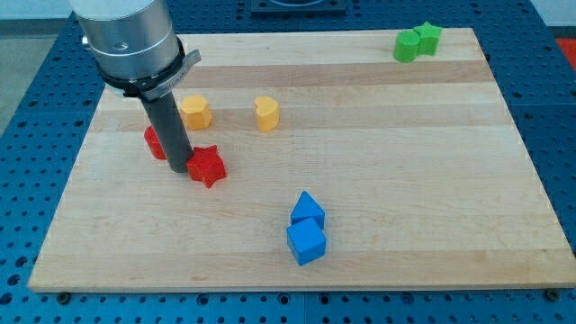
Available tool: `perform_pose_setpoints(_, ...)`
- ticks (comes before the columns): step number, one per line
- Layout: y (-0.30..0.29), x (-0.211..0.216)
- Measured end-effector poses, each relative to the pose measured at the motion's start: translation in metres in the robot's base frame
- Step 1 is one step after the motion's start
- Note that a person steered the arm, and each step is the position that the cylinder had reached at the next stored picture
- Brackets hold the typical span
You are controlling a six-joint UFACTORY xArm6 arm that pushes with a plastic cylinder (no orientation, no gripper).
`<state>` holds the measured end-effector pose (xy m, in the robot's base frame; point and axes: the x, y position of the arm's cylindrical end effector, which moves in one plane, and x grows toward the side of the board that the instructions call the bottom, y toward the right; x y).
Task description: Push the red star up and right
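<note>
The red star (208, 166) lies on the wooden board (378, 162), left of centre. My tip (178, 168) rests on the board right against the star's left side. A second red block (155, 142) sits just behind the rod to the view's left, partly hidden by it, so its shape is unclear.
A yellow block (195, 112) and a yellow heart (265, 113) lie above the star. Two blue blocks (308, 212) (306, 242) touch each other near the view's bottom centre. Two green blocks (408, 46) (428, 37) sit at the top right corner.
</note>
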<state>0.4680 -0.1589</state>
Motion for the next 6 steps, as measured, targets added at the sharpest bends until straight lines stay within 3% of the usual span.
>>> perform_pose_setpoints(1,-0.024,0.021)
perform_pose_setpoints(2,-0.008,0.035)
perform_pose_setpoints(4,0.059,-0.003)
perform_pose_setpoints(5,0.057,-0.007)
perform_pose_setpoints(6,0.026,0.037)
